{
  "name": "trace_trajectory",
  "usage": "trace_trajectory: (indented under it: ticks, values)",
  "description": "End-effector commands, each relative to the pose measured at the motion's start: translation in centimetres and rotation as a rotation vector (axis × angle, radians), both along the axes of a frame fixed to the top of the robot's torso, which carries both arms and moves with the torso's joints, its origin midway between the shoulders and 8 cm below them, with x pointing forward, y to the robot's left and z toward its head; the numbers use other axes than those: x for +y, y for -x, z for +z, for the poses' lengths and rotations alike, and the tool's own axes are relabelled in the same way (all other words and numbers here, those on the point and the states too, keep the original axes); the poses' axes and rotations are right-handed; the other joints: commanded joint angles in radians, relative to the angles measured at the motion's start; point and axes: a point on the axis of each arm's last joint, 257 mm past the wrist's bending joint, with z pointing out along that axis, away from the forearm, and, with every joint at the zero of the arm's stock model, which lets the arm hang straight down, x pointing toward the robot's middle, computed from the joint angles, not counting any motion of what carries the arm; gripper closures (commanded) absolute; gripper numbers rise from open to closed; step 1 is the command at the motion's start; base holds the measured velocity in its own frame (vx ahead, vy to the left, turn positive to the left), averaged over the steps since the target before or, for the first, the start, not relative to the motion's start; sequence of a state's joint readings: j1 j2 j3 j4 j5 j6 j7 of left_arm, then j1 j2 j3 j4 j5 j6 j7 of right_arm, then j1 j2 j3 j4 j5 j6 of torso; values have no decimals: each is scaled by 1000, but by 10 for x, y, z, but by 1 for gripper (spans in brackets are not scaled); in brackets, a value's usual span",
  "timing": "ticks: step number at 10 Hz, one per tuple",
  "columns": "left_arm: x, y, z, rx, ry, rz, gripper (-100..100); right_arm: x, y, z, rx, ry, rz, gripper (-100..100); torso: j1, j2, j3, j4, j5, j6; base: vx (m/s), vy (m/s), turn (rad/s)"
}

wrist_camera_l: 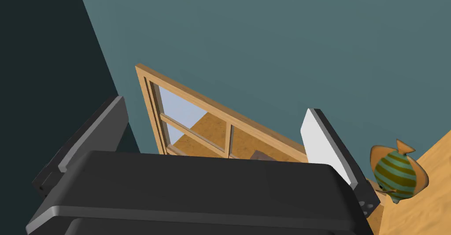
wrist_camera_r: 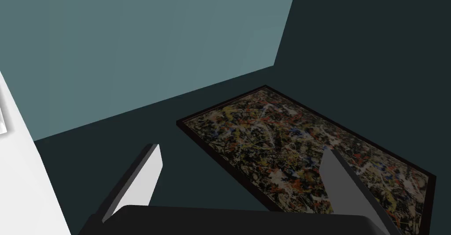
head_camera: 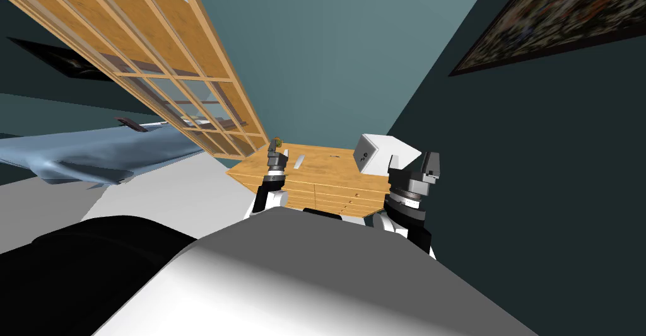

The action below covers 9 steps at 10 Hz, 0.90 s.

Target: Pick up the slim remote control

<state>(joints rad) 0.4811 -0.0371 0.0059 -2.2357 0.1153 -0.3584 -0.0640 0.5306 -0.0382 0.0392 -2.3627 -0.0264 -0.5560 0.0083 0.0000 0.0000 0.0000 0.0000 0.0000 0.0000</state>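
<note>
The slim remote control is a thin light grey bar lying flat on the wooden dresser top. My left gripper stands raised at the dresser's left end, just left of the remote and apart from it. Its fingers are open with nothing between them, pointing up past a window frame. My right gripper is raised at the dresser's right end, beside a white box. It is open and holds nothing.
A striped fish ornament stands on the dresser's back left corner, close to my left gripper. A wooden-framed window runs along the left wall. A blue bed lies to the left, and a dark wall with a framed picture closes the right.
</note>
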Motion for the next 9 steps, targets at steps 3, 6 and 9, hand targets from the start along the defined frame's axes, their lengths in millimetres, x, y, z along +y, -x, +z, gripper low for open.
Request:
trace_trajectory:
  ticks: [3, 6, 9]
  values:
    - [0, -25, -13, 60, -15, -71, -100, 0, 0, 0, 0, 0, 0, 0, -3, 6, 3, 1, -1, 0, -96, -56, -29]
    - [8, -54, -32, 136, -5, -127, -100, 0, 0, 0, 0, 0, 0, 0, -4, 6, 3, 1, -1, 0, -80, -69, -54]
    - [20, -79, -49, 215, 17, -157, -100, 0, 0, 0, 0, 0, 0, 0, -4, 4, 2, 1, -1, 0, -55, -61, -53]
